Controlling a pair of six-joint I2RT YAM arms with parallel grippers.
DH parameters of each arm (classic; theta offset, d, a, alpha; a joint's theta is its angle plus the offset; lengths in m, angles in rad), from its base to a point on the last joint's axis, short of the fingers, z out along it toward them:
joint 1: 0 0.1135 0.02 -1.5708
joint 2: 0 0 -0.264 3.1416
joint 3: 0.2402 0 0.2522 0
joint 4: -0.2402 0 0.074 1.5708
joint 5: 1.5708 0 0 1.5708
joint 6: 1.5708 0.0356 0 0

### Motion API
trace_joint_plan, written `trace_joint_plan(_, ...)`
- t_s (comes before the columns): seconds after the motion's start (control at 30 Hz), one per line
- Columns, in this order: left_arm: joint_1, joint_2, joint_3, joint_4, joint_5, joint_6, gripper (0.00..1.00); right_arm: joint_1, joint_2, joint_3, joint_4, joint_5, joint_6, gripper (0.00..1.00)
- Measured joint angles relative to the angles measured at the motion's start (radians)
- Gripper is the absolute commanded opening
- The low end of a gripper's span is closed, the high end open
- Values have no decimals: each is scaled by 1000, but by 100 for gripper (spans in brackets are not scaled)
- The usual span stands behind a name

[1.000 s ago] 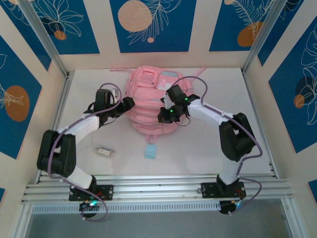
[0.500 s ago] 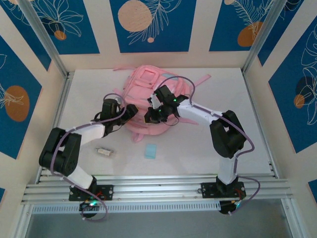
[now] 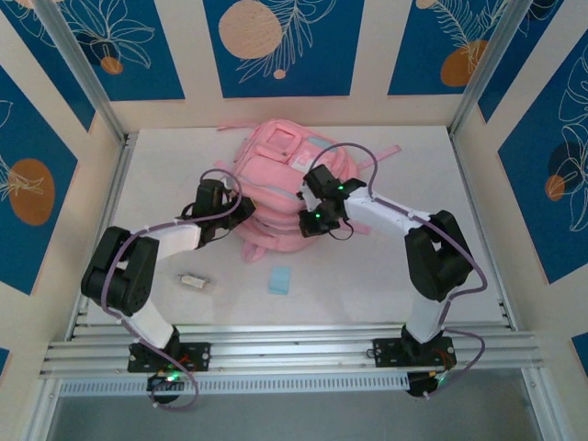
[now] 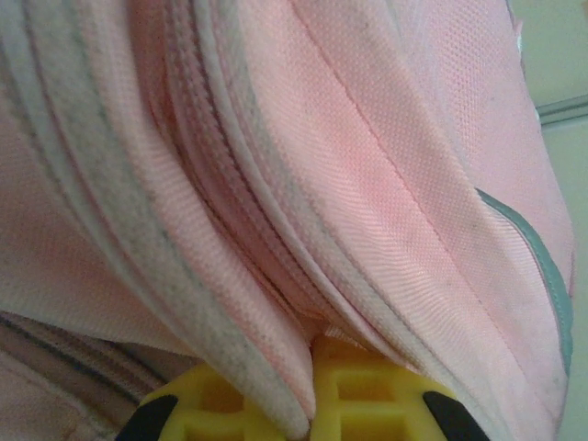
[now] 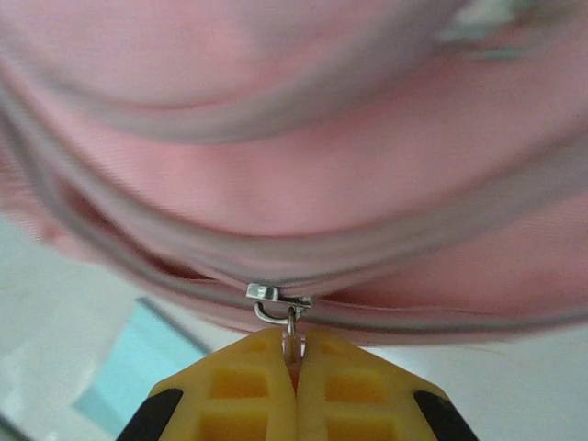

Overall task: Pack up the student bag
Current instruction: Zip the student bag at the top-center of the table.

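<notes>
The student bag (image 3: 276, 179), a big pink backpack with grey-blue trim, lies at the back middle of the table. My left gripper (image 3: 241, 213) is at its left side. In the left wrist view the yellow jaws (image 4: 312, 372) are shut on a fold of the bag's trimmed edge (image 4: 276, 367). My right gripper (image 3: 310, 223) is at the bag's near right edge. In the right wrist view its jaws (image 5: 296, 354) are shut on the zipper pull (image 5: 292, 342), which hangs from the metal slider (image 5: 276, 296) on the bag's zip.
A flat light-blue item (image 3: 279, 279) lies on the white table in front of the bag, also visible as the light-blue item (image 5: 138, 372) under the right wrist. A small white-and-brown object (image 3: 192, 281) lies near the left arm. Frame posts and walls enclose the table.
My left gripper has closed on the bag's edge. My right gripper, still holding the zipper pull, has moved right along the bag's near edge, and the bag has shifted and turned slightly.
</notes>
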Motion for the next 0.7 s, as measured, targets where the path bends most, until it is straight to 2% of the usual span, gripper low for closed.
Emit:
trace_joint_plan(0.2,-4,-22,16,-45,5,52,0,-116,-1,13,6,27,-54,0)
trace_joint_plan(0.4,-5,-51,24,-75,4,87,0,-193,63,113,-11,43,-74,0)
trace_joint_plan(0.7,-5,-56,42,-127,1,129,0,-208,148,171,-33,103,-66,0)
